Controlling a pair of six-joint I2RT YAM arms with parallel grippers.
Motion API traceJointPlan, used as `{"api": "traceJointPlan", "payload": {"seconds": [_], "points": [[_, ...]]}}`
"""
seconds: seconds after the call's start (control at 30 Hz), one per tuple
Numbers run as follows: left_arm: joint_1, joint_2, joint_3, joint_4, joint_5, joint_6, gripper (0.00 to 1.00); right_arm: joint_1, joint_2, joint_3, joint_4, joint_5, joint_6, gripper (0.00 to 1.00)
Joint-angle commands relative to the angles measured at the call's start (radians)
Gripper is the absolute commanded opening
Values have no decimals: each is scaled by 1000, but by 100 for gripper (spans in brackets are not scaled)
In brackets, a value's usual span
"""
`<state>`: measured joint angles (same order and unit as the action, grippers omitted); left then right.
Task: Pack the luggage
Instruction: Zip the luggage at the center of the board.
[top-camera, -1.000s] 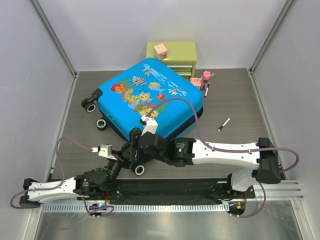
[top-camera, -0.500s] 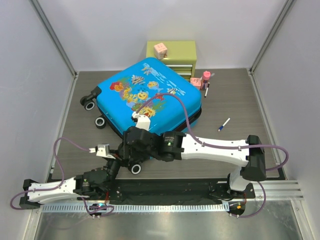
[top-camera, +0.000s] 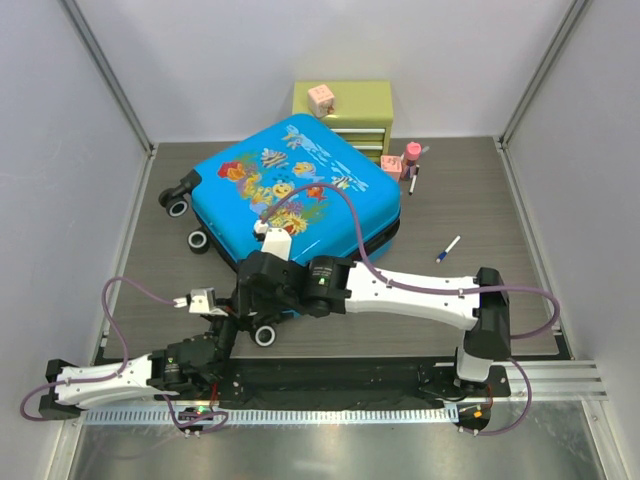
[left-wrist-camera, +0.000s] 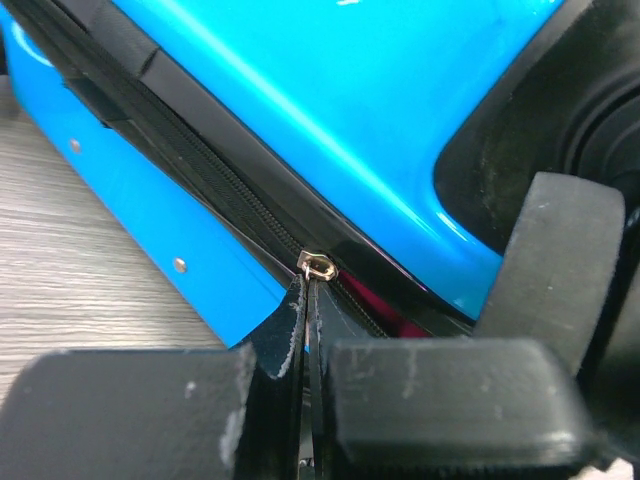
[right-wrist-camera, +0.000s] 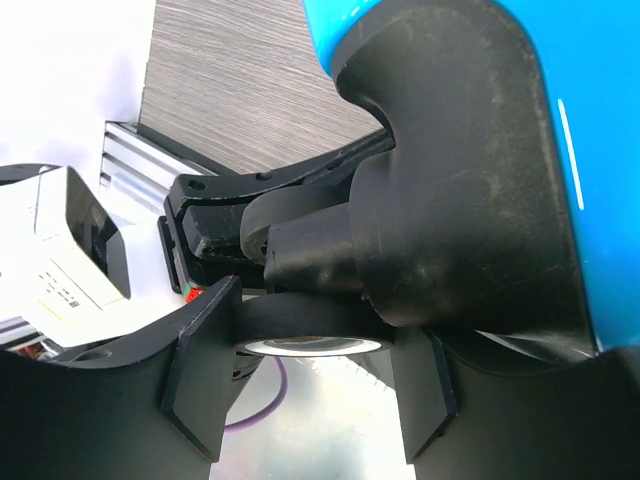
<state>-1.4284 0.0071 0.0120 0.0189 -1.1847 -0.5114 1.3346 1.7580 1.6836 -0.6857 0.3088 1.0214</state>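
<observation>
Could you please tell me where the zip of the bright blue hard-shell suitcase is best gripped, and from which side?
Grip the flat black pull tab hanging from the small metal slider on the seam of the bright blue hard-shell suitcase. Come from outside, closing on its two flat faces: the tab is thin and sticks out from the zip. The left gripper pinches it just so.

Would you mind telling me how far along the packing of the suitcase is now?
Done: the bright blue fish-print hard-shell suitcase lies with its lid down. In hand: the left gripper pinches the black zip pull tab, and the right gripper clamps a black wheel. Left: the zip looks open beyond the metal slider, pink showing in the gap, so zipping remains.
</observation>
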Motion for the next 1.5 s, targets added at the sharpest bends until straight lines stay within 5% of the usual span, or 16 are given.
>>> {"api": "traceJointPlan", "payload": {"seconds": [0.0,0.37,0.53,0.6,0.67,0.7,0.73,0.77,0.9,1.03,1.13,1.47], "points": [[-46,-24,-14,125,338,106,0,-173,139,126,900,267,-14,1],[-46,-30,-14,168,275,137,0,-173,253,237,891,179,8,1],[-46,-42,40,14,237,77,0,-173,183,200,830,179,-24,1],[-46,-49,69,-25,206,42,0,-172,108,102,834,168,-26,11],[-46,-32,113,-134,172,-28,5,-172,54,-22,856,153,-18,35],[-46,-30,127,-167,145,-60,13,-169,26,-59,856,145,-21,57],[-46,-33,141,-213,131,-91,22,-167,-20,-112,826,139,-26,66],[-46,-48,169,-299,119,-120,36,-163,-43,-140,809,136,-29,73],[-46,-41,236,-462,89,-231,57,-149,-146,-255,730,110,-55,96],[-46,-45,328,-641,51,-343,74,-132,-258,-352,582,127,-101,100],[-44,-44,390,-804,13,-464,76,-118,-345,-402,462,166,-136,100],[-46,-13,506,-953,-1,-550,76,-118,-597,-455,160,351,-239,100]]}}
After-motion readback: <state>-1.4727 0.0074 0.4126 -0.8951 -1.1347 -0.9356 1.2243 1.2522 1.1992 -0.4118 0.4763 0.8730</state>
